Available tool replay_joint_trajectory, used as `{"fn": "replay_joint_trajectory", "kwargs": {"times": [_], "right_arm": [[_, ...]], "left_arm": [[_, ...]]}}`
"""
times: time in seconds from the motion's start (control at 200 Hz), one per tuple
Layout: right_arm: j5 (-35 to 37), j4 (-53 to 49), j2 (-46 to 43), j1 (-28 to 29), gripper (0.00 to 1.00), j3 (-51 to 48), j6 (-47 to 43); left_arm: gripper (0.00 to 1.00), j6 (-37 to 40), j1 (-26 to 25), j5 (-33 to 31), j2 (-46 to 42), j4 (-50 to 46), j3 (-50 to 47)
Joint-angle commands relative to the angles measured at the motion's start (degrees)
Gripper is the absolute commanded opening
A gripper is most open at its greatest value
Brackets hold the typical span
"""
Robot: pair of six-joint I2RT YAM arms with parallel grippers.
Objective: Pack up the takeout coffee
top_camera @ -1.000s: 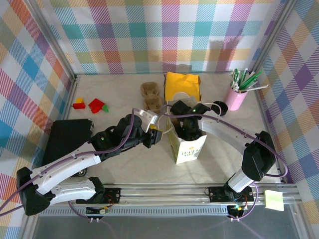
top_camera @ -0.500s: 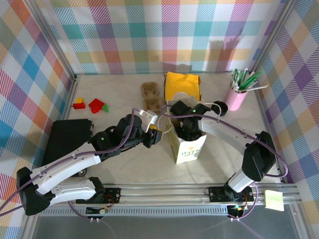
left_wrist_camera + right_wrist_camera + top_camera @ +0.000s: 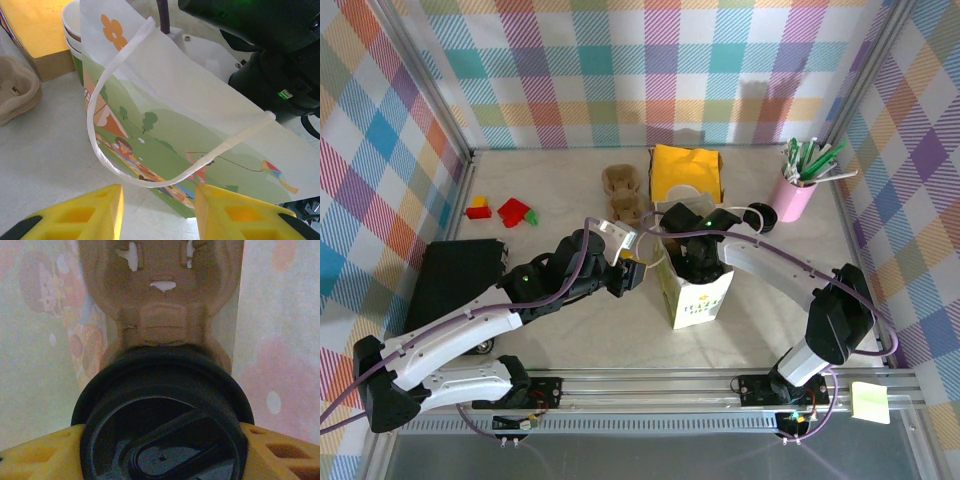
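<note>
Just beside the paper bag [image 3: 700, 298], on its left side, the left gripper [image 3: 157, 214] is being held partly open with nothing clamped. The bag's white handle [image 3: 95, 117] is hanging just beyond that gripper's yellow tips.

Inside the bag, the takeout coffee [image 3: 162, 400] is being gripped by the right gripper [image 3: 160, 455], whose jaws are set wide against opposite sides of the black lid [image 3: 150, 370]. The cup's wall is being hidden by that lid, so its print cannot be checked.

Deeper in the bag, a pulp tray [image 3: 165, 300] is lying under the cup. Whether the base is touching it cannot be told.

The cup's long axis is judged to be running straight down the bag, lid up toward the bag's mouth and base toward the tray.

For this step, the cup is best lowered straight and upright, centred over a tray well. It is best released only once seated, while the bag's mouth is being steadied from the left.
</note>
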Motion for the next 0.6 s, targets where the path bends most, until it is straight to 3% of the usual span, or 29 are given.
{"fn": "replay_joint_trajectory", "kwargs": {"times": [0.0, 0.595], "right_arm": [[1.6, -0.8, -0.1, 0.6, 0.60, -0.2, 0.6], [1.3, 2.9, 0.8, 0.7, 0.59, -4.2, 0.7]], "left_arm": [[0.42, -0.4, 0.6, 0.1, -0.5, 1.3, -0.3], [0.42, -0.7, 0.6, 0.1, 0.0, 1.5, -0.4]]}}
